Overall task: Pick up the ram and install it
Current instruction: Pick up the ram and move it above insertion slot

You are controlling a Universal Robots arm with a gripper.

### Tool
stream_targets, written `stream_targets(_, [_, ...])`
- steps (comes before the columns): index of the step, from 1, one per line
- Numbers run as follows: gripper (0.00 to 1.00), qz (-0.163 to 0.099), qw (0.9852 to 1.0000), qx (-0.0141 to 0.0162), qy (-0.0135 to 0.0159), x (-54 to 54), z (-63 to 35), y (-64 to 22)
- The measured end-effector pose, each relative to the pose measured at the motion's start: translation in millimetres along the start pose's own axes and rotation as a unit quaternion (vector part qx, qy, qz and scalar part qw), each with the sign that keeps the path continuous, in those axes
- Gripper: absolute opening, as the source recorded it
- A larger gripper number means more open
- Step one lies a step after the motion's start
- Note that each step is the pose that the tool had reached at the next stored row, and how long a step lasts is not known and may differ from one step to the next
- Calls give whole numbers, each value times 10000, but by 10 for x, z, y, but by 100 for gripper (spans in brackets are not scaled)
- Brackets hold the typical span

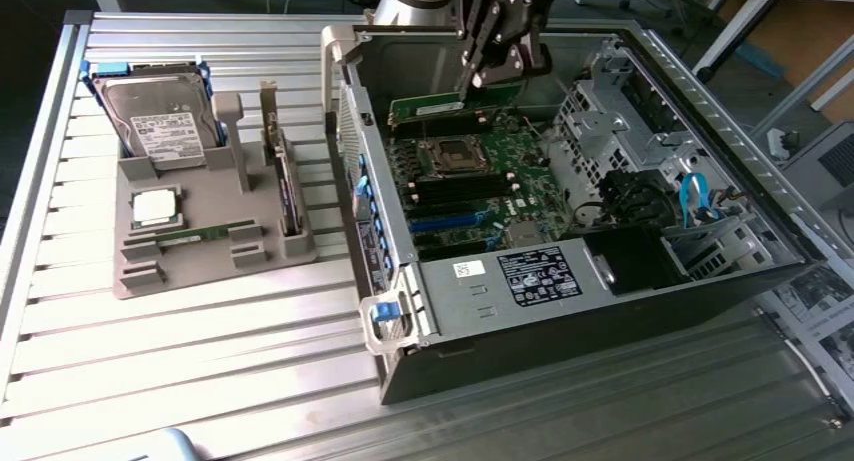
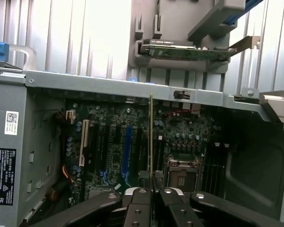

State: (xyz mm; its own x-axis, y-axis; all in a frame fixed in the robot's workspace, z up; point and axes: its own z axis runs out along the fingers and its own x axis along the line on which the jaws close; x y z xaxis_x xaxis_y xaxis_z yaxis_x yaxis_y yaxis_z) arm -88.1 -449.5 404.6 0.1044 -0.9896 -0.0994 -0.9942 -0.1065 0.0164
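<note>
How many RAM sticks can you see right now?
2. The held RAM stick sits edge-on in the gripper, over the motherboard; the second RAM stick stands on edge in the gray holder, near the CPU. More could be hidden inside the case.

Ram, seen edge-on, is held clamped in the closed pincer over the motherboard inside the open computer case. The CPU socket is seen just beside it.

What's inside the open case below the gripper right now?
The green motherboard with its CPU socket and expansion slots; the gripper holds the ram edge-on above it. The fingers cover the ram's clamped edge.
</note>
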Motion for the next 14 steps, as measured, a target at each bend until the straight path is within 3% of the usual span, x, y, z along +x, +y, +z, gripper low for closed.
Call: stream_targets(14, [12, 0, 10000, -1, 5, 19, -5, -181])
